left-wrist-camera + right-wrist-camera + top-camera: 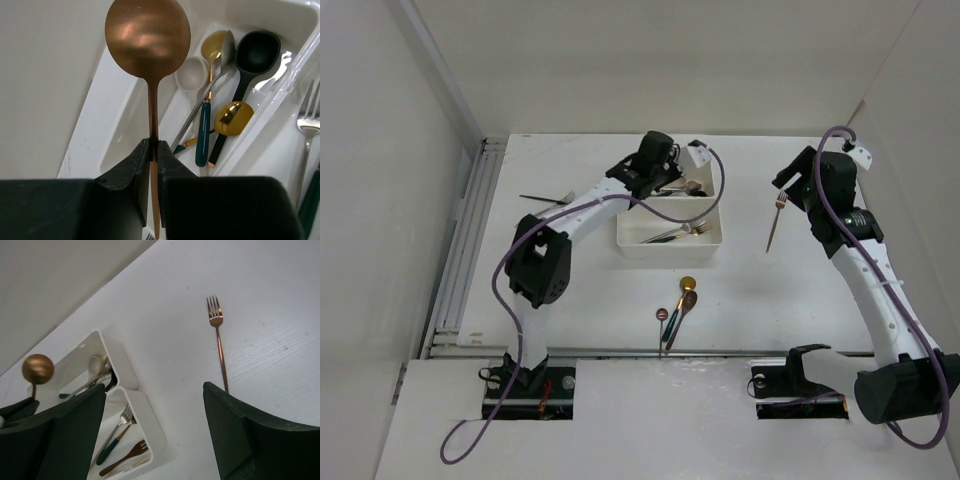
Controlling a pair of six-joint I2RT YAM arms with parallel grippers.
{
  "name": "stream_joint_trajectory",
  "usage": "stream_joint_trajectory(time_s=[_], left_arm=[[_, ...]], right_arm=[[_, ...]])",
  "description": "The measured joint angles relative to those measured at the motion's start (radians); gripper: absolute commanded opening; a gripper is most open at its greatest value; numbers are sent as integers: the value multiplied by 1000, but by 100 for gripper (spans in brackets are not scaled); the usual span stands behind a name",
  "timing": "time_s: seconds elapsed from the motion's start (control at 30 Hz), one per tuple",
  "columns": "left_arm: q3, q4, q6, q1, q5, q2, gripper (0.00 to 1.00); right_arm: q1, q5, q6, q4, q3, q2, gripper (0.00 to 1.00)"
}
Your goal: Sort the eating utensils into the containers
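The left claw [154, 147] is clamped on the thin stem of a copper spoon [147, 37]. The spoon's round, matte bowl has a brushed sheen and points away from the fingers. It hangs right above the far container [125, 115], a shallow white bin with rounded corners. Lying in that bin are a white spoon [192, 75], a gold spoon with a dark green handle [215, 46], a silver spoon [227, 47], a black spoon [257, 50] and another gold spoon [232, 117], their handles crossing. An identical near container [272, 150] sits flush against the far container's near side. It holds forks, among them a silver fork [307, 117]. Off to the right of the far container, well apart from it, a slim copper fork [217, 335] lies flat on the surface [280, 300]. The right claw [154, 390] hovers near the tined end of this fork, its fingers spread wide with nothing between them. On the near side of the far container, past its twin, a small cluster of spoons [680, 303] lies loose, one gold-bowled and one copper-bowled. To the far container's left, a fork [545, 199] lies beside another utensil.
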Motion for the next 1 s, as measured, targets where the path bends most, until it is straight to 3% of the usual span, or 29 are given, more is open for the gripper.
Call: stream_joint_trajectory(time_s=[0.13,0.4,0.47,0.53,0.57,0.6,0.9,1.0], left_arm=[[-11,82,133,-27,-22,105,0],[-69,265,309,-34,-43,152,1],[-69,296,327,-34,-53,165,11],[-69,311,336,-34,-73,177,28],[-69,315,336,-34,-80,184,47],[-69,319,339,-34,-91,190,53],[27,258,170,-23,-152,194,60],[103,205,78,-11,-148,188,62]], right_arm=[[-64,-29,15,-9,-23,19,84],[-128,-92,42,-11,-115,65,86],[-134,-106,46,-6,-116,114,86],[-146,-120,55,1,-116,179,86],[-156,-124,60,2,-114,224,86],[-162,-125,61,2,-111,256,86],[-178,-124,25,-44,56,608,72],[-178,-126,-2,-54,141,696,72]])
